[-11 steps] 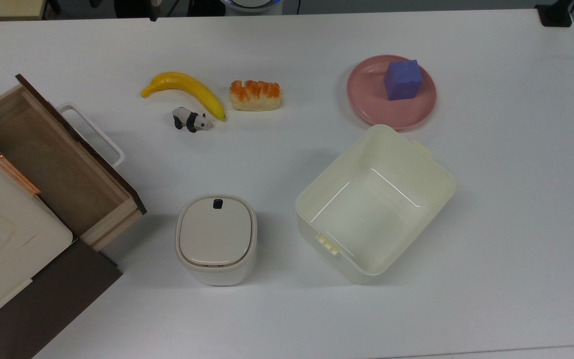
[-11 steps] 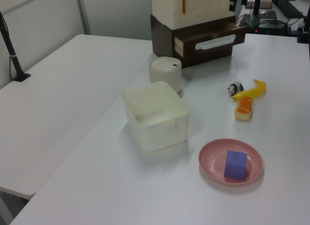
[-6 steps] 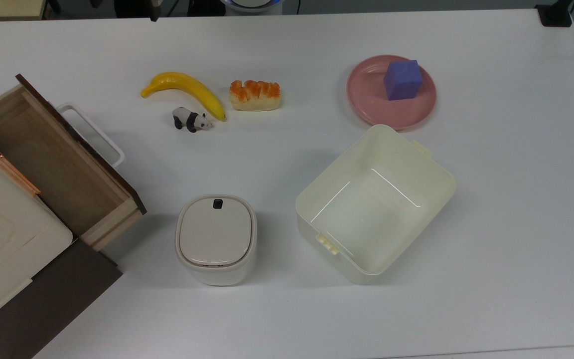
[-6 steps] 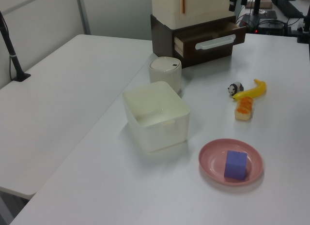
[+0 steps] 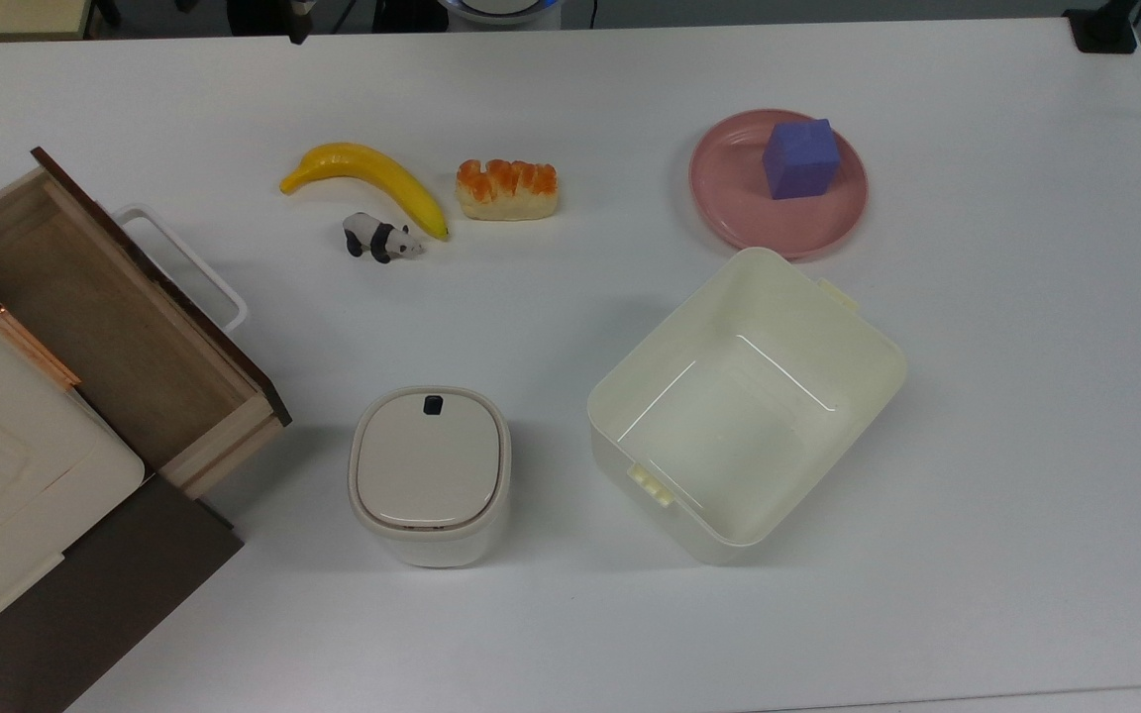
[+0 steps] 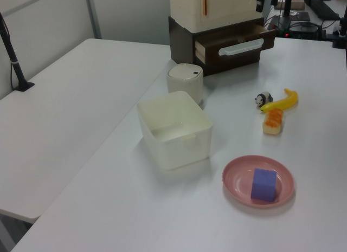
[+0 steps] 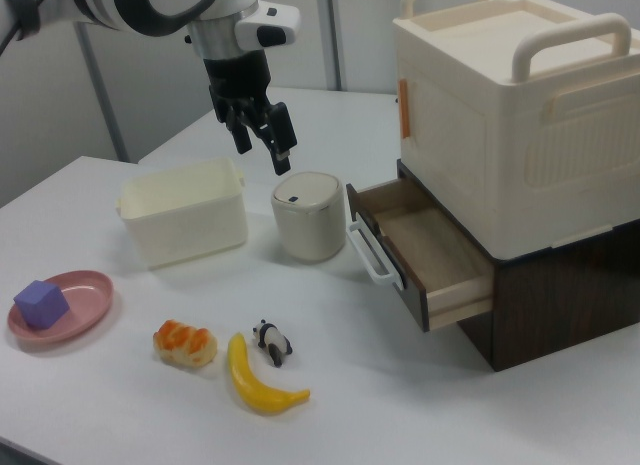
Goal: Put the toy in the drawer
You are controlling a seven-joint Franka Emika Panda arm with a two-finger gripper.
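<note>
The small black-and-white panda figurine [image 5: 381,239] lies on the white table [image 5: 570,614], just beside the tip of the yellow plastic banana [image 5: 372,178], near the orange-topped fake bread loaf [image 5: 507,188] and well apart from the light wooden drawer with the dark brown front and white loop handle [image 5: 105,307]. The black two-finger gripper [image 7: 263,137] hangs high above the table in the right view, fingers spread apart, holding nothing. Main risk, as I judge it: the panda is tiny and sits so close to the banana that a finger coming down could clip the banana, nudge it into the toy or pinch both. A round little body could also squirt out of the pads or tip. On the carry, the drawer's front panel and handle stick out, so a low approach could knock them. Containers: the drawer is pulled open and looks empty, bare wood floor showing. The cream plastic bin [image 5: 747,406] is open and empty. The small white lidded container [image 5: 429,473] is closed, contents hidden. The pink round plate [image 5: 729,193] holds the purple cube [image 5: 801,156]. The big cream handled box [image 7: 510,115] sits on the dark cabinet above the drawer, lid on.
</note>
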